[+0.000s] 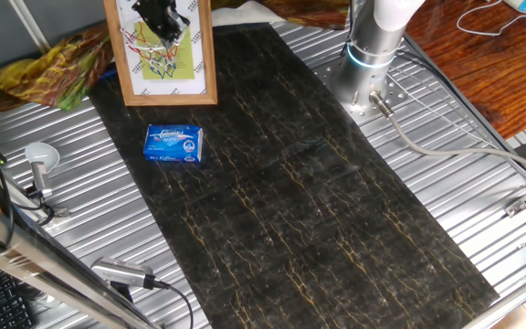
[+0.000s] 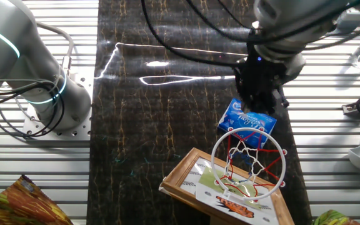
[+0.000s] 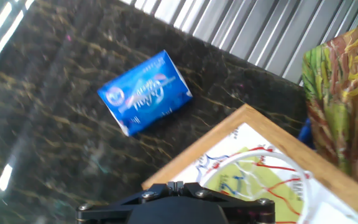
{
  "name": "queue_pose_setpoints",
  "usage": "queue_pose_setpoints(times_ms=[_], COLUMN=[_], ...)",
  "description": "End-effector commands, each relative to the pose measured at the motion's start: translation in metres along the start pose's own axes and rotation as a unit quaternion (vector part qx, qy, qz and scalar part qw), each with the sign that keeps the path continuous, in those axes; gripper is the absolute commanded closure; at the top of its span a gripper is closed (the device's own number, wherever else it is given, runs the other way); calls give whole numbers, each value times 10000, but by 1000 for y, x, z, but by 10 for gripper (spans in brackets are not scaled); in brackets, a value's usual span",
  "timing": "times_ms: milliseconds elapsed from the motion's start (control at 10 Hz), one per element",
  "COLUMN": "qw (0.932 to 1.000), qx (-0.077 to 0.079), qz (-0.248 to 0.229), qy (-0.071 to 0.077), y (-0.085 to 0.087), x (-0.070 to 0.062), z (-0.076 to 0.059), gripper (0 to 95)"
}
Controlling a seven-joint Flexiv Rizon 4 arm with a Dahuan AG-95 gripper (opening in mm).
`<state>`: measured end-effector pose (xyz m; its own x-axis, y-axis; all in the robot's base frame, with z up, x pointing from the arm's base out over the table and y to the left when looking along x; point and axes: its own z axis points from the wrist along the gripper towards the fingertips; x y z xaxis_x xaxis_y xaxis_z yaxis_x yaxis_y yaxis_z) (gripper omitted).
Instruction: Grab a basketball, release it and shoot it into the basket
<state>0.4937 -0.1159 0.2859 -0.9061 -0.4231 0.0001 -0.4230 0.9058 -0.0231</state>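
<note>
Basket red-white-and-blue-netted, wood-framed backboard, claw beside

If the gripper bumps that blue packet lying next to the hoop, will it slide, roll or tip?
The blue packet lies flat on the dark mat, so it would probably slide rather than roll or tip. Its wrapper looks glossy in the hand view, so likely a bit slippery to pinch. It looks small and soft-edged, so probably light and slightly squashy.

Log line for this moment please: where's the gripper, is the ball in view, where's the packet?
gripper: beside basket, fingers' state unclear | basketball: not visible in any view | blue packet: flat on dark mat, in front of backboard
</note>
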Motion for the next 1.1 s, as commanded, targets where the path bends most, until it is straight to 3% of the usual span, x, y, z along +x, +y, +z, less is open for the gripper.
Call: queue_pose_setpoints(times_ms=[100, 400, 600, 700, 1100], qw=[9991, 9994, 9996, 9997, 9997], qx=[-297, -242, -218, -204, -175], qz=[229, 186, 130, 111, 151], qy=[-211, -140, -141, -110, -70], y=[15, 21, 25, 25, 40], x=[-20, -37, -52, -68, -95], z=[8, 5, 12, 21, 43], gripper=[950, 950, 950, 950, 950])
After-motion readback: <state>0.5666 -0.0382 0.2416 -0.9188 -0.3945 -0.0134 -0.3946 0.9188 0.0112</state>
